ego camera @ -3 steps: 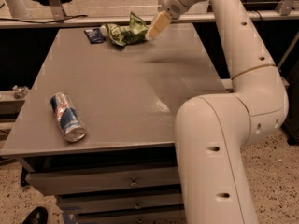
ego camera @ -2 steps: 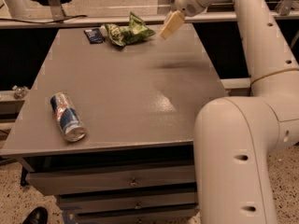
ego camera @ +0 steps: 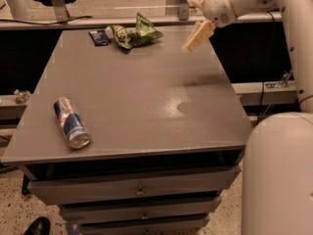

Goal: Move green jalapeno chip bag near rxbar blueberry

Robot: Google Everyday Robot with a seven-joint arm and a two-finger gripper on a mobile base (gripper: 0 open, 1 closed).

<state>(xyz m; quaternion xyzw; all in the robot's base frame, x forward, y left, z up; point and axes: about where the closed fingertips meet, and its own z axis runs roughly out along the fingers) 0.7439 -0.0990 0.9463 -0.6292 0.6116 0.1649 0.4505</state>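
Jaws carry nothing; they're spread wide open. Gripper hangs above the far right edge of the surface, well apart from the green jalapeno chip bag. Bag lies crumpled at the far edge, just beside the rxbar blueberry, possibly touching. Judgement: placement looks done, hence the gripper standing clear. Drink can lies on its side near the left edge, not involved.
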